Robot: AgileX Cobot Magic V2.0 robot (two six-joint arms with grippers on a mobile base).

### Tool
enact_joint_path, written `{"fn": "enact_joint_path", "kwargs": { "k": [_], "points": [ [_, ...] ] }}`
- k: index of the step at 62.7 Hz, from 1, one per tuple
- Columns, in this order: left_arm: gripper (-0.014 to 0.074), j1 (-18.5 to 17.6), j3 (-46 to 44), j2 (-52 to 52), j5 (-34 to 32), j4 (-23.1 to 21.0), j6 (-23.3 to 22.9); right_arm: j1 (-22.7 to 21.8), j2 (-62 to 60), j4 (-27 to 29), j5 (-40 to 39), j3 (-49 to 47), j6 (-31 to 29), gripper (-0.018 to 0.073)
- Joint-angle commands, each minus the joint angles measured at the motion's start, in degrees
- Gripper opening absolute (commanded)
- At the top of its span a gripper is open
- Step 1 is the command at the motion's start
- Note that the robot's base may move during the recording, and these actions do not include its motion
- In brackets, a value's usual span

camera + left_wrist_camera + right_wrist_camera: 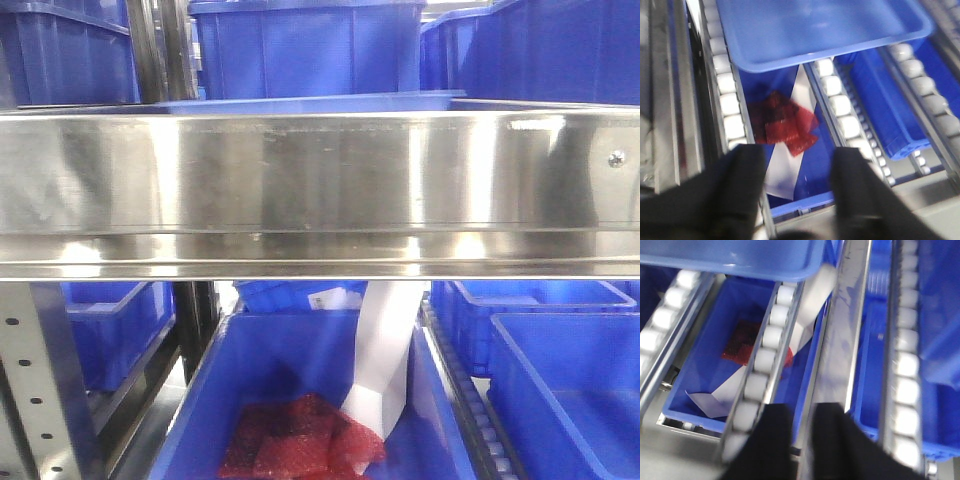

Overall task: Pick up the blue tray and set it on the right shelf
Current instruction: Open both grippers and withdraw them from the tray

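Both grippers empty: left gripper [797, 182] spread wide, right gripper [801, 432] narrow gap. Blue tray [815, 30] sits on roller tracks [730, 105] of upper middle shelf, apart from both

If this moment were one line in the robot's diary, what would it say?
blue tray: resting on shelf rollers | left gripper: open, empty | right gripper: empty, jaws slightly apart
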Motion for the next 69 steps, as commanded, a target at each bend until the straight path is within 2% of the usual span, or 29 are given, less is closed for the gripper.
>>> {"fn": "enact_joint_path", "kwargs": {
  "k": [1, 9, 22, 35, 41, 50, 69],
  "points": [
    [0.0049, -0.43, 5.28, -9.6, -8.14, -1.37, 1.57, -0.11, -8.74, -1.34, -6.05, 4.97, -1.9, 0.005],
    [-0.0052, -0.43, 17.95, -21.46, -16.39, -2.33, 2.28, -0.11, -19.93, -1.34, -11.54, 15.84, -2.18, 0.0056],
    [-0.0048, -0.43, 38.3, -40.32, -28.31, -2.33, 2.28, -0.11, -42.22, -1.34, -21.43, 35.02, -4.4, 0.0056],
    [-0.0048, -0.43, 51.8, -51.39, -35.95, -2.23, 2.28, -0.11, -58.68, -2.76, -29.97, 49.25, -4.4, 0.0056],
    [-0.0048, -0.43, 55.69, -54.19, -39.84, -2.23, 2.28, -0.11, -63.4, -3.27, -34.25, 53.82, -4.4, 0.0056],
    [-0.0048, -0.43, 57.26, -55.11, -39.39, -2.44, 2.28, -0.11, -64.9, -3.27, -38.45, 56.57, -4.4, 0.0056],
    [-0.0048, -0.43, 57.51, -55.11, -39.25, -2.44, 2.28, -0.11, -64.9, -3.27, -38.35, 57.02, -4.4, 0.0056]
  ]
}}
